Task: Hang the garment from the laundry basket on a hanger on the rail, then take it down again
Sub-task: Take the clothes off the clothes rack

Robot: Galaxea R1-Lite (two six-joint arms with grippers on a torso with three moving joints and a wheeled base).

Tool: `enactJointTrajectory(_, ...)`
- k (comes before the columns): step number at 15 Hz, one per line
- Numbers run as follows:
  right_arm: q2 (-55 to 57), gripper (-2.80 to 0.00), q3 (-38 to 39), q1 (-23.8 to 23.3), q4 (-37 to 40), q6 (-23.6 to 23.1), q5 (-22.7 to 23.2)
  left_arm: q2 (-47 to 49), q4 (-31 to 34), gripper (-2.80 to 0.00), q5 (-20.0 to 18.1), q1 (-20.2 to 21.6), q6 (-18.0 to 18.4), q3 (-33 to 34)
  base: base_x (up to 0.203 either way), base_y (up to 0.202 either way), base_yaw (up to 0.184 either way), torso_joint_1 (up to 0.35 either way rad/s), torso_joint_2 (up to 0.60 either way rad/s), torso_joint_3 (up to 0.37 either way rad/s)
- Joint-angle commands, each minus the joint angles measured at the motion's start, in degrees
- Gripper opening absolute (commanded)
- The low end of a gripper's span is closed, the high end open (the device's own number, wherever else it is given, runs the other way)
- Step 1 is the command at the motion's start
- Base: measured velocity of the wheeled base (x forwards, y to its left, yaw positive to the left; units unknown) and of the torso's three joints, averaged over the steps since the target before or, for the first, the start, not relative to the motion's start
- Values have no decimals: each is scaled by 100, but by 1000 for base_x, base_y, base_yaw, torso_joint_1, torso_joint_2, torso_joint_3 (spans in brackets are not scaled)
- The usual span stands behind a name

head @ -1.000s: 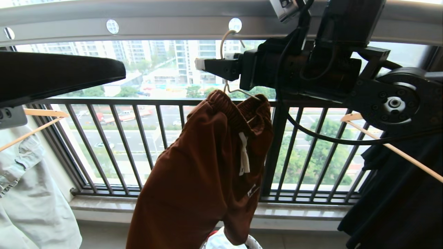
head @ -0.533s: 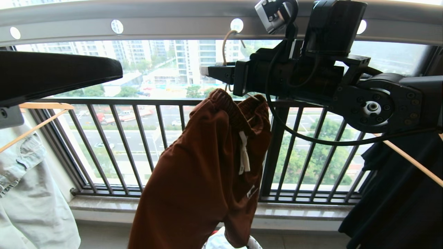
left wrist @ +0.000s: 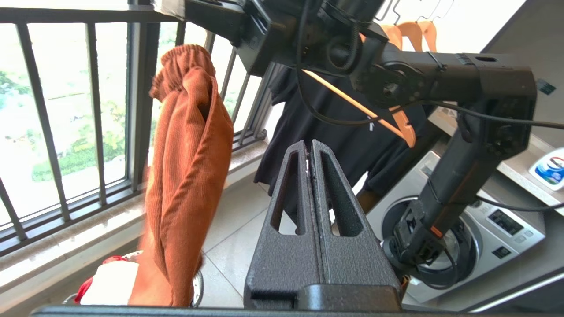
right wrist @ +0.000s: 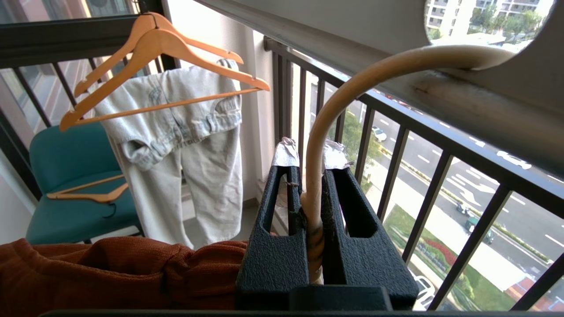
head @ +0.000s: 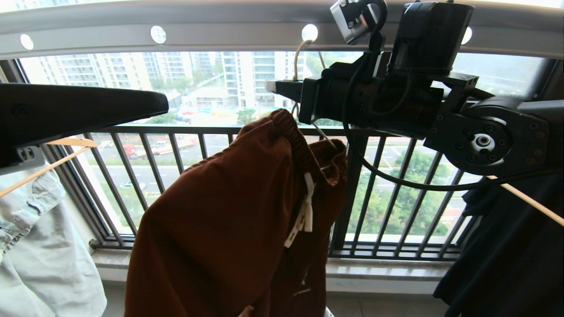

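The rust-brown garment (head: 229, 220) hangs on the cream-white hanger (head: 298, 55). The hanger's hook passes through a round hole in the grey rail (head: 220, 33). My right gripper (head: 275, 86) is level just under the rail, shut on the hanger's neck (right wrist: 315, 176) right above the ribbed waistband (right wrist: 110, 273). My left gripper (left wrist: 309, 147) is shut and empty, held beside the hanging garment (left wrist: 185, 176) without touching it. A bit of the laundry basket's rim (left wrist: 200, 286) shows on the floor below the garment.
A pale denim garment (head: 39, 246) on a wooden hanger hangs at the left and a black garment (head: 506, 246) at the right. The black balcony railing (head: 352, 198) stands behind. A washing machine (left wrist: 484, 229) and a teal chair (right wrist: 75, 176) stand nearby.
My right gripper has gone from open to shut on the hanger's neck. The garment has swung nearer and to the left. The left arm has dipped slightly.
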Motion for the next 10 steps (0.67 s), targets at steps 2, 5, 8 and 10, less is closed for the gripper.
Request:
enactJointTrajectory(2,-85,-280,67,-5,5,3,3,79,172,-280,-15,221,-10,145,0,0,0,0,0,0)
enactJointTrajectory(5,-120,-280,67,-5,5,3,-6,12,1240,-280,-10,221,209,107,0,0,0,0,0,0)
enactJointTrajectory(8,-103,-280,58,-5,5,-6,-6,-170,2304,-280,100,215,276,-146,0,0,0,0,0,0)
enactJointTrajectory(10,-85,-280,32,-5,5,-6,-6,-301,2857,0,169,213,403,-299,0,0,0,0,0,0)
